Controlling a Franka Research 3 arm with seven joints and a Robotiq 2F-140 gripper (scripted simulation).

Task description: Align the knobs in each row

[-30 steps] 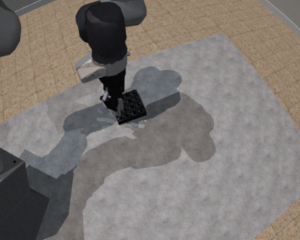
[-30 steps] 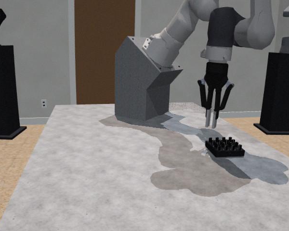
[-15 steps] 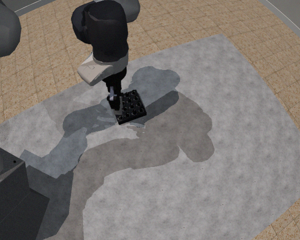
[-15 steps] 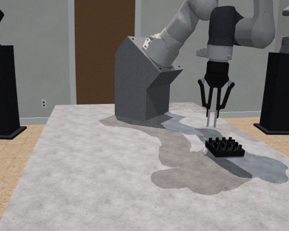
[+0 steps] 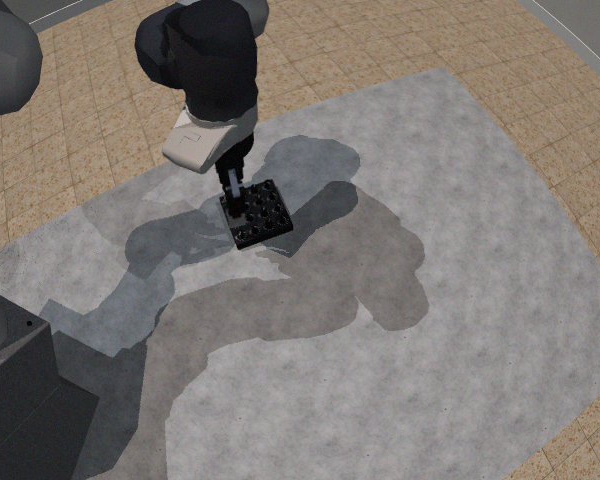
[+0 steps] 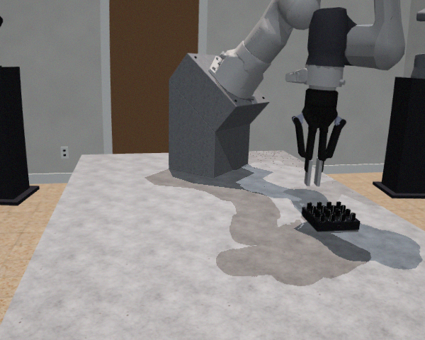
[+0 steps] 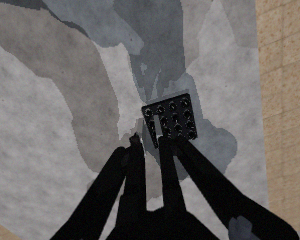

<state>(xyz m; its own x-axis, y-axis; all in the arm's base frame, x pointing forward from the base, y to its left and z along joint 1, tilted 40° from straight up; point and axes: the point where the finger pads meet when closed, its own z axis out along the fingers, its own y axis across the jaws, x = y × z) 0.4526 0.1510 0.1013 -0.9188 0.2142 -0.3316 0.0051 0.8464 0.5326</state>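
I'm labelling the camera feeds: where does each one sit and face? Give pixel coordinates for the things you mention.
Top: high above the table, looking steeply down at the knob box (image 5: 263,238) (image 6: 337,226) (image 7: 168,99); upper arm parts, gripper (image 5: 234,209) (image 6: 312,185) (image 7: 149,123).
Exterior: beyond the table's far end, facing the base (image 5: 16,413) (image 6: 194,127); arm, gripper.
Wrist: on the arm's end, looking along the fingers; gripper, knob box.
Top and exterior share the base.

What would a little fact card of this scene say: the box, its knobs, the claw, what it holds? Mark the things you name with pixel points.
box: flat black square knob box (image 5: 265,236) (image 6: 338,225) (image 7: 190,106), on the grey mottled tabletop (image 5: 445,335) (image 6: 132,274) (image 7: 30,100)
knobs: short black cylinders, in rows
claw: black, two pale flat fingertips (image 6: 307,178), slightly parted, above the box
held: nothing
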